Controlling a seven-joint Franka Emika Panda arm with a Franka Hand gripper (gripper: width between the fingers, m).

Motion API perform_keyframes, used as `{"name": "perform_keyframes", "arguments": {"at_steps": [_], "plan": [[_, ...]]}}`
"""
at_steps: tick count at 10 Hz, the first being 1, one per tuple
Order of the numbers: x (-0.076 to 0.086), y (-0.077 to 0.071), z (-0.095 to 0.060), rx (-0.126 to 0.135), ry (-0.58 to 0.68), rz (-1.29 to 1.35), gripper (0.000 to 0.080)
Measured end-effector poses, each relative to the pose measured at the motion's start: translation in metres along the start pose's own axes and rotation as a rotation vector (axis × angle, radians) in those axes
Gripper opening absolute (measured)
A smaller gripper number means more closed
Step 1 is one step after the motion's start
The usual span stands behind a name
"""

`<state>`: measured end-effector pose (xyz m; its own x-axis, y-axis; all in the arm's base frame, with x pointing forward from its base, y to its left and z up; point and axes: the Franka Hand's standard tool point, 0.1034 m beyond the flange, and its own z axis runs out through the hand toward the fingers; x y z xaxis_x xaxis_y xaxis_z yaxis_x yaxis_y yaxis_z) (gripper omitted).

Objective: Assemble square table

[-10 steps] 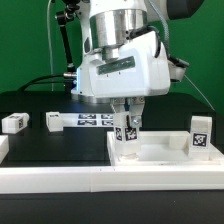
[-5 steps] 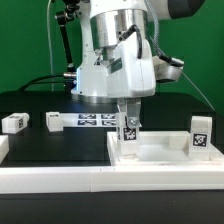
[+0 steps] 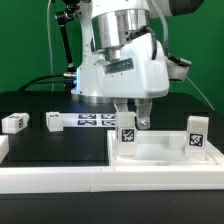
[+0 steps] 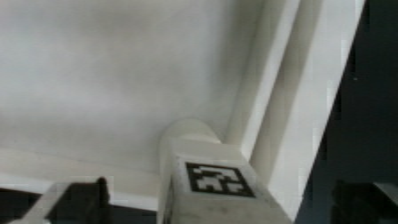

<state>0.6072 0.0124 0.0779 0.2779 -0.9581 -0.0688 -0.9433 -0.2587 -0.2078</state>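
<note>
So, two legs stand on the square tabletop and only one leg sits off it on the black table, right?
No: the exterior view shows two loose legs on the black table. Two standing legs on the square tabletop is correct.

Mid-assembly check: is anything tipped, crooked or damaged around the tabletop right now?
Nothing stands out. The leg under the open gripper stands upright on the square table top. A second leg stands toward the exterior view's right. A third leg and a fourth leg sit apart on its left.
</note>
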Motion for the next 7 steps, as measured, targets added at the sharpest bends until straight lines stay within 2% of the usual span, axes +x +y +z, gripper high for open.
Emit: {"name": "perform_keyframes", "arguments": {"at_steps": [1, 5, 7], "plan": [[0.0005, -0.0002, -0.0006, 0.001, 0.000, -0.146, 0.0641], [0.0002, 0.0002, -0.0008, -0.002, 0.001, -0.451, 0.0649], [-0.0021, -0.0001, -0.0004, -0.035, 0.017, -0.699, 0.0649]]}}
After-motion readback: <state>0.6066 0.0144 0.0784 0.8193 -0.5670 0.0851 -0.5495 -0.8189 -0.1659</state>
